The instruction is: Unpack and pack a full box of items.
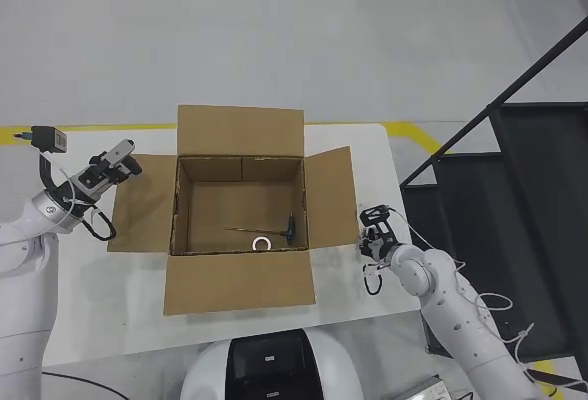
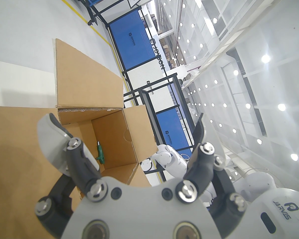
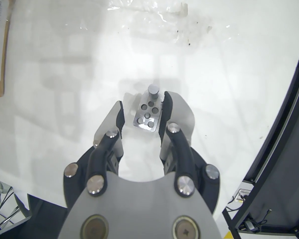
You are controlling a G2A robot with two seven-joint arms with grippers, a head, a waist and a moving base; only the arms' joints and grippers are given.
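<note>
Fingers (image 3: 167,115) of my right gripper (image 3: 143,99) stand parted astride the small drilled metal plate (image 3: 145,119) lying near the table's (image 3: 64,75) right edge, outside the box (image 1: 240,168); it looks stiff, slick and heavy for its size, so I would pinch its long sides.

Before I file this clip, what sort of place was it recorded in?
Most likely a warehouse-like robot test hall: rows of ceiling lights high overhead, blue partition panels on black frames, and a yellow floor line beyond the white table carrying the open cardboard box.
</note>
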